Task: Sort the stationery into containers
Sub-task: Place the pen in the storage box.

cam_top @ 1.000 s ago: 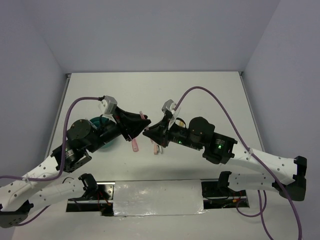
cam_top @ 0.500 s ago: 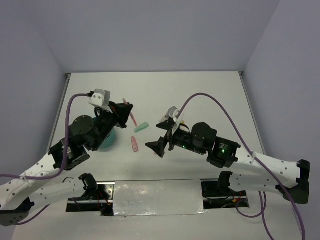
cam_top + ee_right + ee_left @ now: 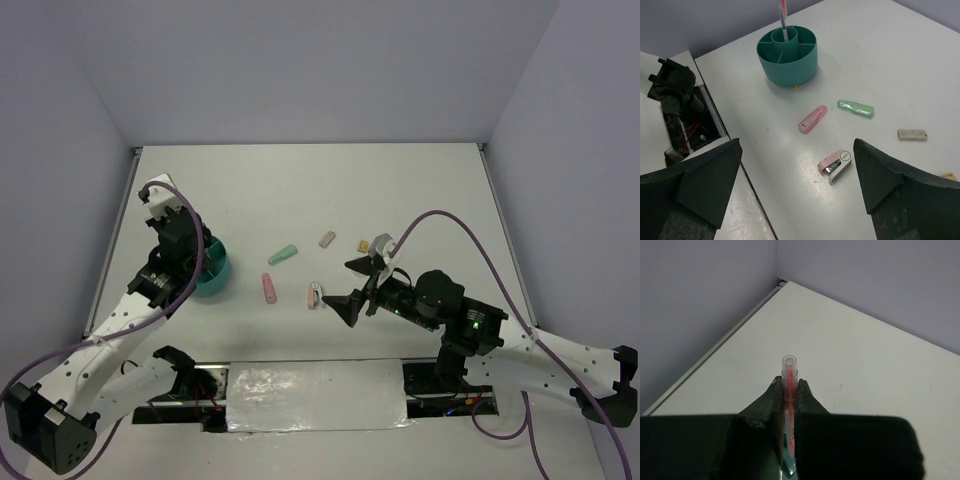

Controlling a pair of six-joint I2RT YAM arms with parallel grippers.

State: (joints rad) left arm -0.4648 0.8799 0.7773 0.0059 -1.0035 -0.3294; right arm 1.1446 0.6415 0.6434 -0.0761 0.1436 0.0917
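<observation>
My left gripper [image 3: 789, 384] is shut on the thin pink pen [image 3: 789, 371], held upright over the teal organizer [image 3: 214, 270]. From the right wrist, the pen [image 3: 783, 21] stands with its lower end above the organizer's [image 3: 788, 56] centre compartment. On the table lie the mint-green tube [image 3: 283, 254], the pink stick [image 3: 268, 288], the pink-white clip [image 3: 314, 295], the grey block [image 3: 326, 239] and the tan nub [image 3: 363, 243]. My right gripper [image 3: 347, 288] hovers open just right of the clip [image 3: 835, 166], nothing between its fingers.
The organizer sits near the table's left edge. A metal strip [image 3: 315, 395] and the arm bases run along the near edge. The left arm [image 3: 160, 285] covers part of the organizer from above.
The right gripper opened, let go of the pen and drew back to the right. The left gripper closed on the pen and swung it left over the organizer, uncovering the items in the middle.
</observation>
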